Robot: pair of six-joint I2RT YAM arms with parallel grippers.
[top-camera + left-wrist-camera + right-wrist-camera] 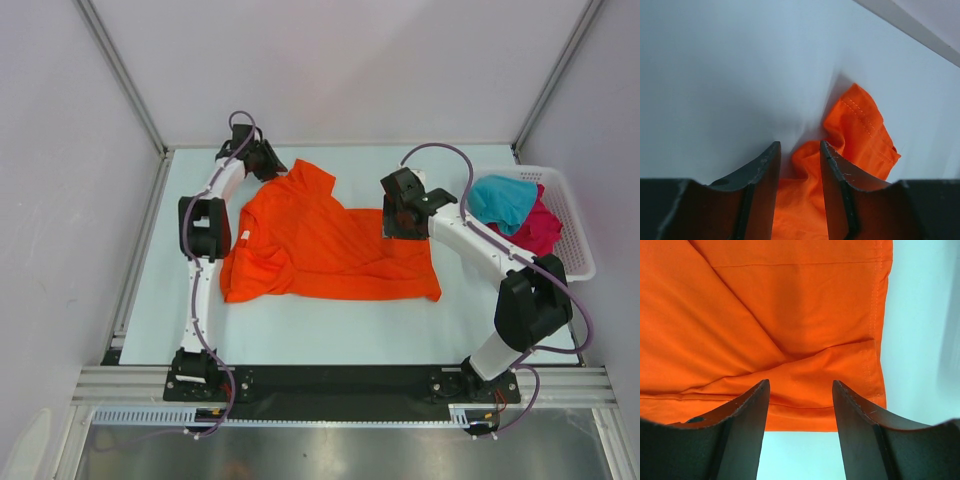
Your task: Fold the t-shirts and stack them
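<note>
The task looks barely begun. Only the orange t-shirt (330, 250) is out on the surface (330, 330), lying mostly flat but rumpled and with no clean fold in it that I can make out. The left tool (800, 150) sits at the shirt's far upper part. A bunched ridge of orange cloth runs up between its fingers and a stitched hem edge lies just ahead of them and to one side. The fingers stand partly apart, and I cannot tell whether they are biting the cloth or only straddling it. The right tool (801, 387) is at the opposite edge of the shirt with its fingers partly apart and pinching nothing. Beneath and ahead of it the cloth lies rumpled with several creases, and bare surface shows past the stitched side hem. Well apart from it, out past its arm, the teal t-shirt (500, 198) and the magenta t-shirt (535, 232) lie heaped in the white slotted basket (575, 230) (neither touched by either tool). By my reading nearly everything is left: folding the orange one, then the other two, then stacking all three.
</note>
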